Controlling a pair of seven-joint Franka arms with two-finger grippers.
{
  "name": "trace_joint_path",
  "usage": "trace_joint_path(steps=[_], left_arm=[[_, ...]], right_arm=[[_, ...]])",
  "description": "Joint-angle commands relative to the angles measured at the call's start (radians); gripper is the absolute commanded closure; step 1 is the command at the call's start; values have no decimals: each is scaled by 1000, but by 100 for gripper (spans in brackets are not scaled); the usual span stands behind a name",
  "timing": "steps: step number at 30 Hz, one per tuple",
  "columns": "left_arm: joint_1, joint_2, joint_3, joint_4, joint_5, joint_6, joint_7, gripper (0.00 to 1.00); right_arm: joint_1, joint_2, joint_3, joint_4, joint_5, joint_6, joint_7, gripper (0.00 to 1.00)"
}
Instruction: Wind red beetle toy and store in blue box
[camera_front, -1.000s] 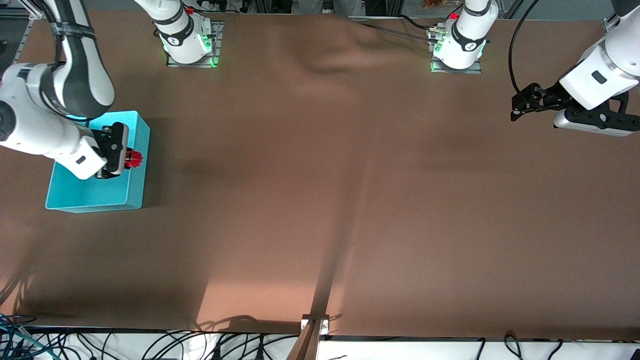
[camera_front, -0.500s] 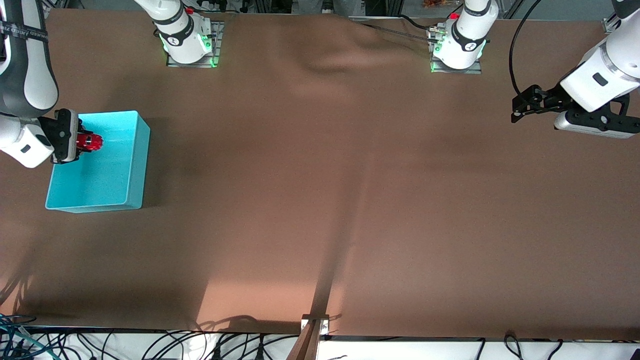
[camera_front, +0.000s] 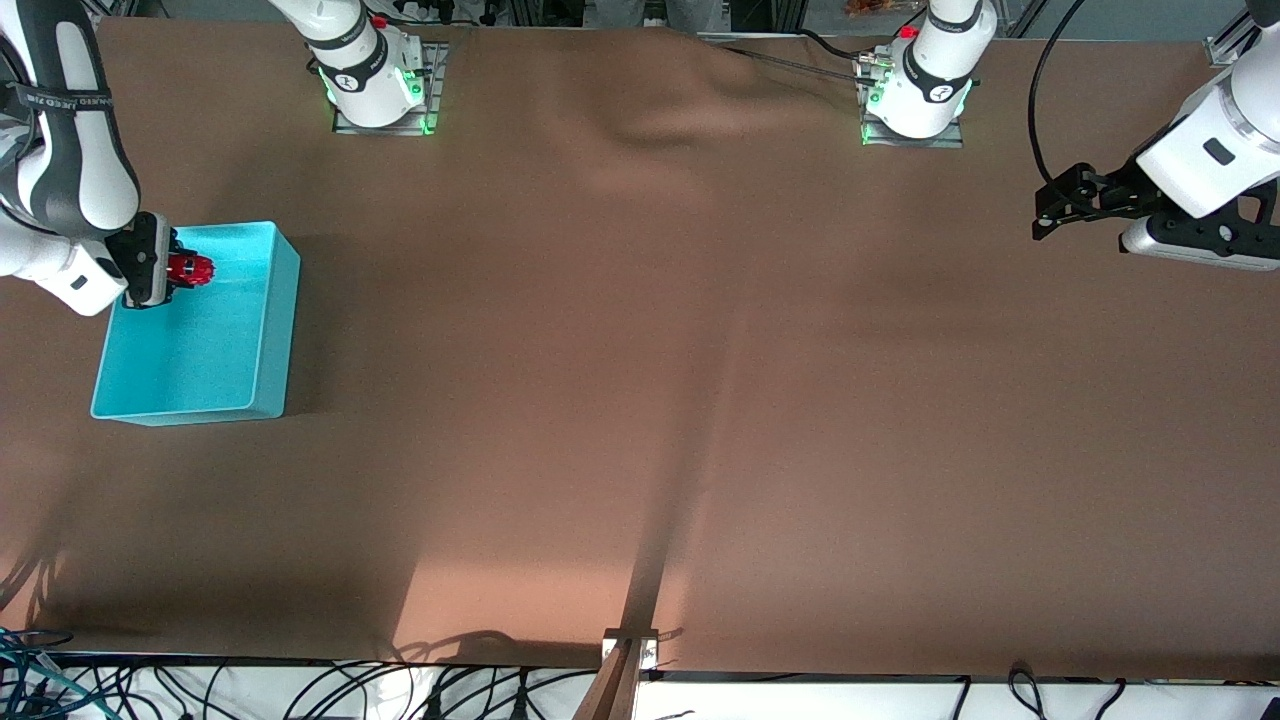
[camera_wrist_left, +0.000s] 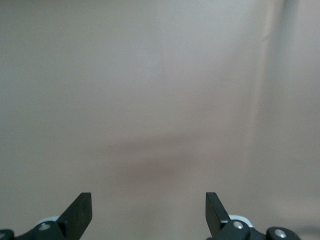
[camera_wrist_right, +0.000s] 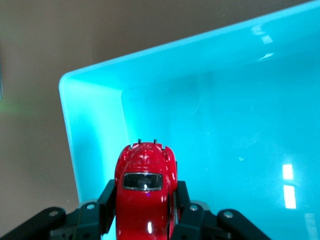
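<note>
Over the blue box (camera_front: 200, 340), at the right arm's end of the table (camera_front: 640, 400), we see the right gripper (camera_front: 172, 272) holding the red beetle toy (camera_front: 190, 269). Its fingers (camera_wrist_right: 111, 200) are clenched on the sides of the little car, one black pad against each flank, and in the right wrist view the toy (camera_wrist_right: 146, 192) points out from between them with its dark window facing the camera. Below it in that view lies the turquoise floor of the box (camera_wrist_right: 225, 140), with one rounded corner of the rim just ahead of the car's nose. From the front camera the toy hangs above the part of the box farthest from that camera, near the wall at the outer edge of the table. The car does not touch the floor of the box.

At the left arm's end of the table the left gripper (camera_front: 1045, 212) hangs in the air over the bare brown cloth, well apart from the box, and that arm waits. Its fingers (camera_wrist_left: 80, 212) stand spread wide with nothing between them, and the left wrist view shows only plain cloth under them.
</note>
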Motion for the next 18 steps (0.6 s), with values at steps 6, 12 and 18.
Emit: trace_joint_path(steps=[6, 12, 18], left_arm=[[9, 37, -2, 47, 23, -46, 23, 0], [3, 43, -9, 65, 23, -46, 18, 0], [3, 60, -9, 84, 22, -46, 18, 0]], right_arm=[[-29, 83, 1, -17, 117, 51, -156, 75], [-30, 127, 1, -13, 186, 62, -208, 59], [-30, 135, 3, -11, 197, 60, -210, 25]])
